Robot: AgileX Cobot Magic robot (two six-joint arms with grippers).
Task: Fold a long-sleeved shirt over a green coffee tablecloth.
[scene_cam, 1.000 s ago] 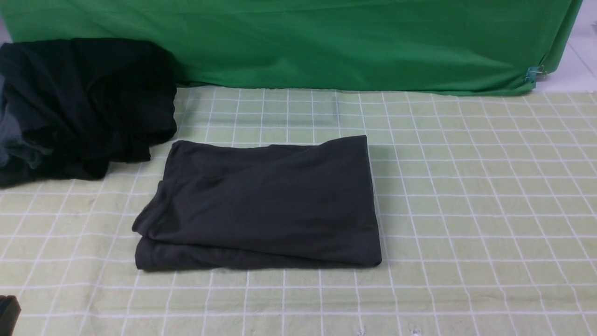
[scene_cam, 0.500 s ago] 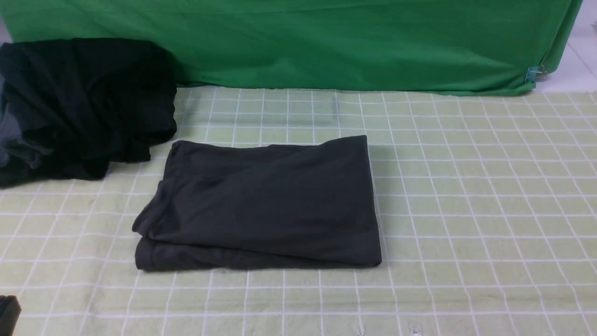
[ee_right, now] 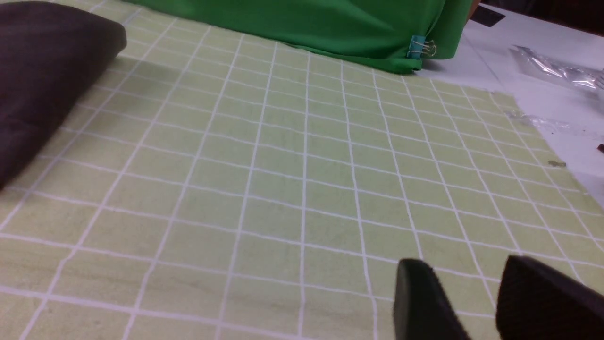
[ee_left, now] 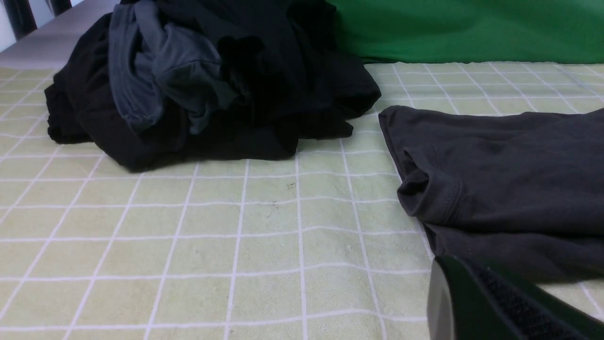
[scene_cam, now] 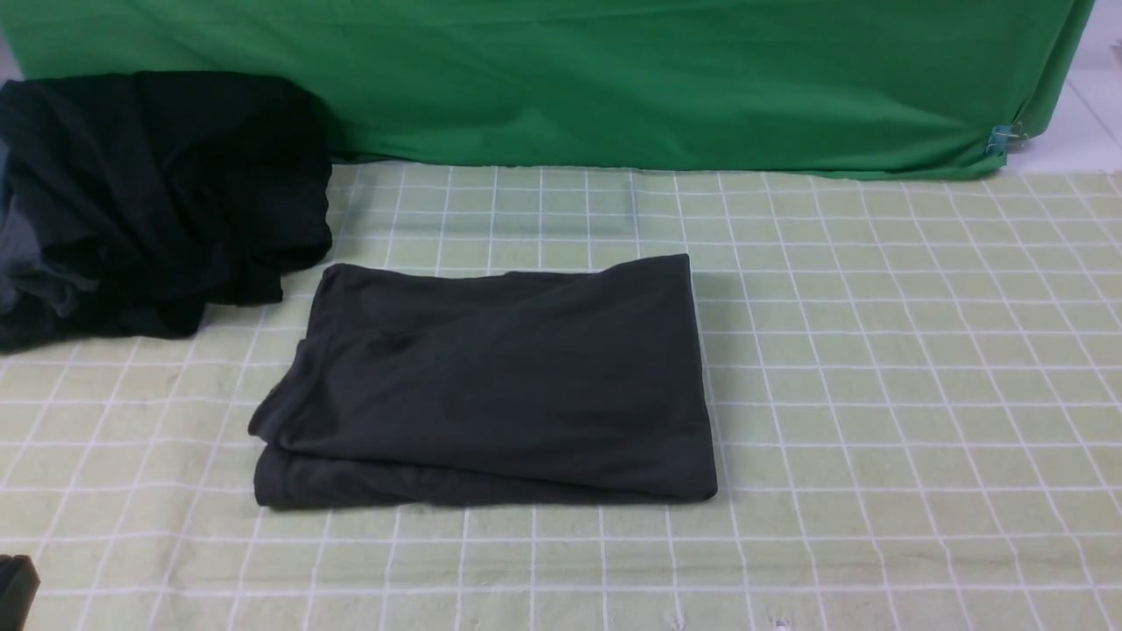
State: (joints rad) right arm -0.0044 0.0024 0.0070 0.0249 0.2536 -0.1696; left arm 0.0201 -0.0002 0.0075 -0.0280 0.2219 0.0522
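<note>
We see the long-sleeved shirt (scene_cam: pixel 491 386) folded flat on the green coffee tablecloth (scene_cam: pixel 877 394). Near it, our left tool (ee_left: pixel 500 307) is pinched closed, our right tool (ee_right: pixel 476 297) partly apart, both holding nothing.

This looks like a staged robot test bench rather than a home. A plain bright green cloth (scene_cam: pixel 614 79) hangs as a backdrop, pinned at its corner with a small teal binder clip (ee_right: pixel 417 47). A pale yellow-green cloth with thin white grid lines (scene_cam: pixel 877 394) covers a bare white tabletop (ee_right: pixel 542 94), where crumpled clear plastic wrapping (ee_right: pixel 557 71) lies.
</note>
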